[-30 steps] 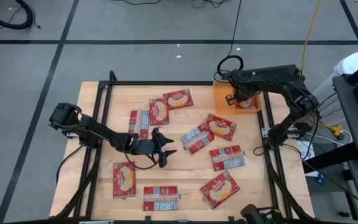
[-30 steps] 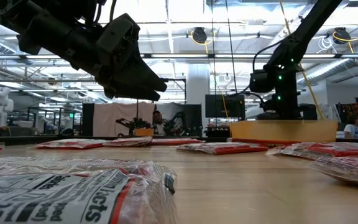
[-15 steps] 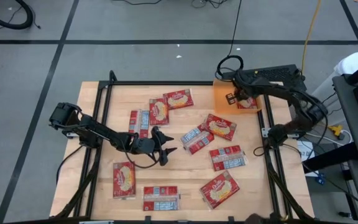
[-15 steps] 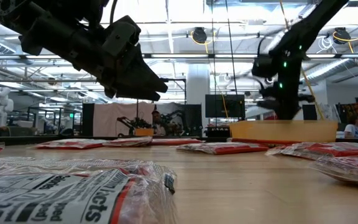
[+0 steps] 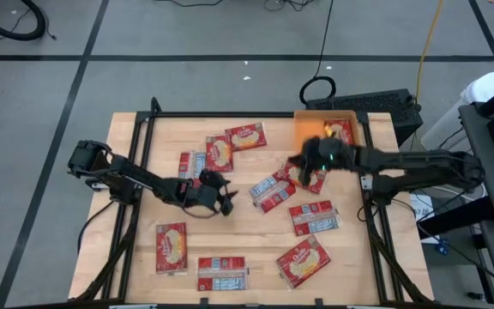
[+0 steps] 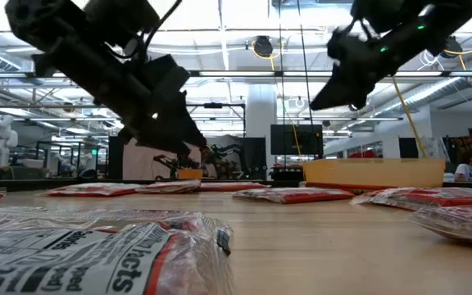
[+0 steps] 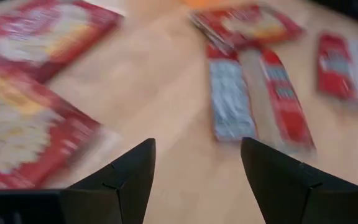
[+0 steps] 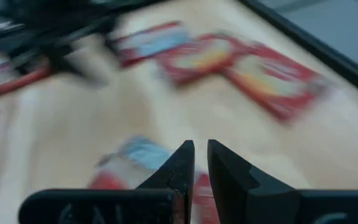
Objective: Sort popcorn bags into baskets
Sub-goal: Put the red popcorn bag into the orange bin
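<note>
Popcorn bags [image 5: 304, 261]: scattered flat across table [image 5: 135, 146] near side of basket [image 5: 309, 130], one already inside; likely light, crinkly, slippery, best pinched at an edge. Left gripper [image 5: 226, 199] spread, empty; right gripper [image 5: 295, 166] nearly clenched, empty, just beside basket.

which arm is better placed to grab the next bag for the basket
Probably the right. Its gripper hangs over the bags beside the basket, though its fingers are nearly shut and must open first. The left gripper is open but at mid-table, farther from the basket.
</note>
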Action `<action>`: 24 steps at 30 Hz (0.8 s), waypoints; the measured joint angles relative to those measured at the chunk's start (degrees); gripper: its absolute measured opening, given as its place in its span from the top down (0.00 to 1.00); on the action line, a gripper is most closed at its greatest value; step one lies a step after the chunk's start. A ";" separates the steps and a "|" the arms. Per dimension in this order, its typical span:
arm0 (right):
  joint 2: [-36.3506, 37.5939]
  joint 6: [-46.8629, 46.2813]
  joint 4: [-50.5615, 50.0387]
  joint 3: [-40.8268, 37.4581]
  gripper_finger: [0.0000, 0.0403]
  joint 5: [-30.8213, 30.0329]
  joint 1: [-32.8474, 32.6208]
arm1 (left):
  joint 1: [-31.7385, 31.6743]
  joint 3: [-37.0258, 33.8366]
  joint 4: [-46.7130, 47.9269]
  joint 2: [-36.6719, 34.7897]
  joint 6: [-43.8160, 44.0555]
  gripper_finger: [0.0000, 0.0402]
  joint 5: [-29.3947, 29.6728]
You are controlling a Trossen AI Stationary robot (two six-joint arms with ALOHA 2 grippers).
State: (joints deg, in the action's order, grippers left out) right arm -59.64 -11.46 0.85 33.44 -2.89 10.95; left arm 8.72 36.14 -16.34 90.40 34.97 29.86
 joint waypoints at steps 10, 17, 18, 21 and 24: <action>-7.27 2.15 9.21 -1.36 0.90 -7.81 -15.45 | -13.42 0.00 13.32 -7.26 2.58 0.40 -6.85; -16.85 1.81 21.13 -1.36 0.90 -7.79 -20.13 | -14.11 0.04 22.45 -6.21 -8.13 0.34 -10.06; -18.21 1.75 23.03 -1.36 0.90 -7.79 -20.63 | -13.49 0.04 24.05 -5.68 -9.20 0.32 -9.64; -22.31 1.75 28.96 -1.36 0.90 -7.78 -21.85 | -10.98 0.03 26.07 -3.32 -11.25 0.24 -6.31; -25.90 1.72 34.32 -1.34 0.90 -7.72 -22.52 | -8.68 -0.02 26.07 -1.34 -12.03 0.18 0.62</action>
State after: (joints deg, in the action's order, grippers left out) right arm -85.54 -9.74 35.17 32.10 -10.61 -11.57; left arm 0.05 36.12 9.74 89.06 22.94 30.48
